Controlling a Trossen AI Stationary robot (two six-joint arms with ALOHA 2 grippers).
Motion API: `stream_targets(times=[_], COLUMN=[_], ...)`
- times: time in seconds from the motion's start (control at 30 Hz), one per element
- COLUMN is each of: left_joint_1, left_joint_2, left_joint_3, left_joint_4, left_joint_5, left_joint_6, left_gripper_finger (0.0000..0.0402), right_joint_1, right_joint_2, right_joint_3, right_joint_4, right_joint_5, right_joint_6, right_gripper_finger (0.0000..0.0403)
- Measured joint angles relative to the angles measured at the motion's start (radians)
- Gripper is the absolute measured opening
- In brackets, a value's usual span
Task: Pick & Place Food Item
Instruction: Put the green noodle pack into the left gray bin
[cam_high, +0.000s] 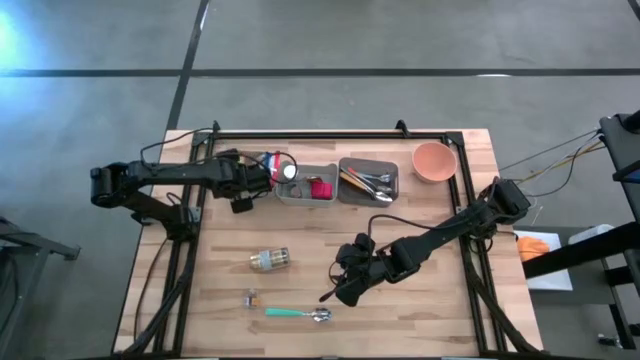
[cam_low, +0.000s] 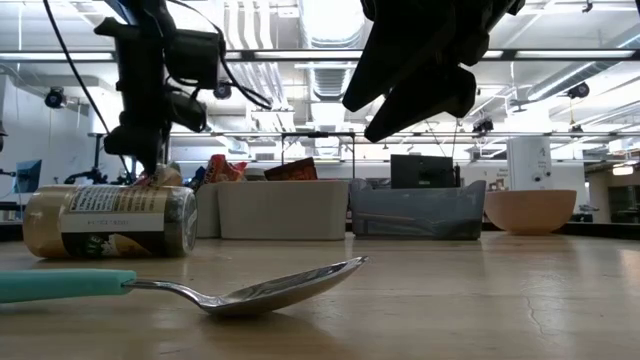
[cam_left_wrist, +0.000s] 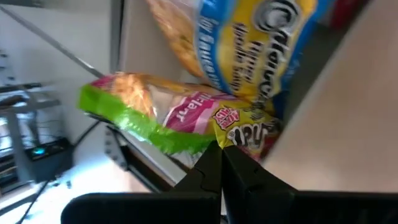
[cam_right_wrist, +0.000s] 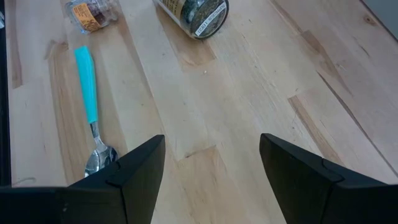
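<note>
A snack bag (cam_left_wrist: 155, 112) with a green edge, a pink band and a yellow-red end shows close in the left wrist view. My left gripper (cam_left_wrist: 221, 152) is shut on it, just left of the white bin (cam_high: 302, 198) at the far side of the table (cam_high: 430, 300). A blue-and-yellow bag (cam_left_wrist: 249, 43) is right beside it. My right gripper (cam_right_wrist: 211, 155) hangs open above bare table near the middle. A teal-handled spoon (cam_right_wrist: 87, 81) and a jar on its side (cam_right_wrist: 193, 12) lie a little way off from it. My left gripper pinches the snack bag's yellow-red end (cam_left_wrist: 244, 134) between its two fingertips, coming down at a slant from the table's left. The rest of the bag spreads out beyond the fingertips. I cannot tell whether the bag rests on anything.
A grey bin (cam_high: 368, 196) of utensils stands right of the white bin. A pink bowl (cam_high: 435, 147) is at the far right. A small packet (cam_high: 250, 297) lies near the spoon (cam_high: 295, 314) at the near edge. A black frame rail (cam_high: 330, 134) runs along the far edge.
</note>
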Motion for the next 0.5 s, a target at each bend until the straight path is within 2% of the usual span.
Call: stream_targets(times=[0.37,0.5], left_joint_1=[0.0,0.0], left_joint_2=[0.0,0.0], left_joint_3=[-0.007,-0.007], left_joint_4=[0.033,0.04], left_joint_5=[0.03,0.029], left_joint_6=[-0.105,-0.123], left_gripper_finger=[0.0003,0.0036], right_joint_1=[0.0,0.0], right_joint_2=[0.0,0.0], right_joint_3=[0.0,0.0], right_joint_4=[0.0,0.001], right_joint_5=[0.0,0.0], right_joint_6=[0.0,0.0], right_gripper_finger=[0.026,0.026])
